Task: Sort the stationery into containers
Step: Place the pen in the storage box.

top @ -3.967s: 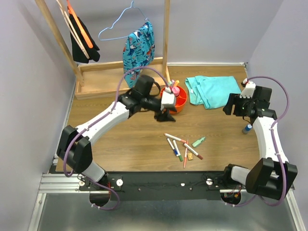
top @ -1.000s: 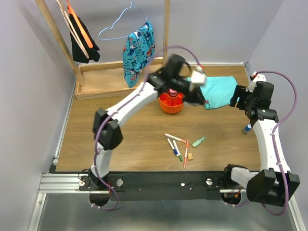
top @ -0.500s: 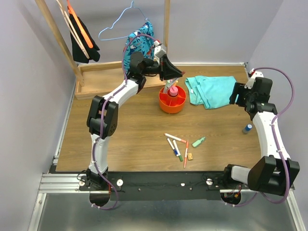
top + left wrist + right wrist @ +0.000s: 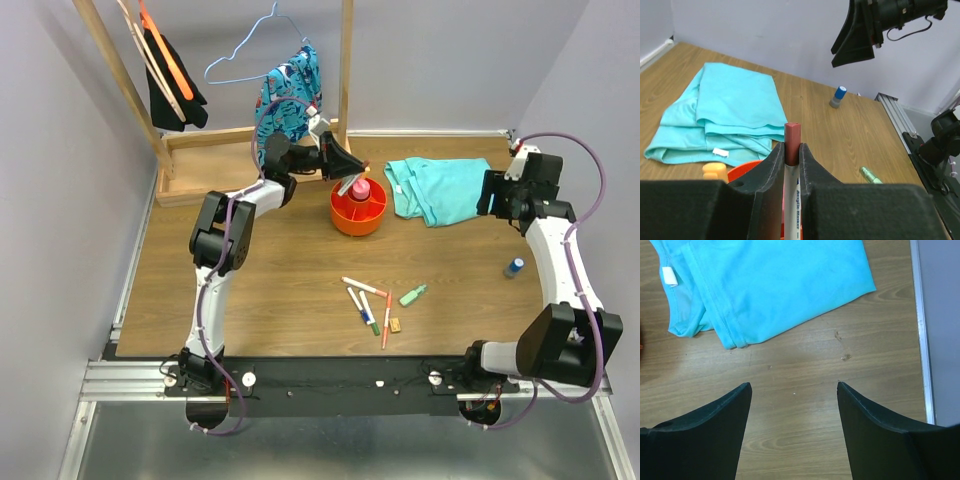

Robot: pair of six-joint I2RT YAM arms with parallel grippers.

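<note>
Orange-red bowl (image 4: pixel 346 224) near the table's (image 4: pixel 250 280) far edge, a pen (image 4: pixel 792 136) poised above it

Left gripper (image 4: pixel 791 150) is pinching the white, red-capped pen over the bowl; released off-centre, it could clip the rim and bounce onto the table. More pens (image 4: pixel 372 305) lie loose toward the near edge. Right gripper (image 4: pixel 792 386) hangs spread and empty beside the teal cloth (image 4: pixel 765 285).

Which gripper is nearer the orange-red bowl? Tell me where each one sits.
Left. The left gripper, shut on a red-capped pen, hangs just over the orange-red bowl's far-left rim. The right gripper stands open far to the bowl's right, beyond the teal cloth.
</note>
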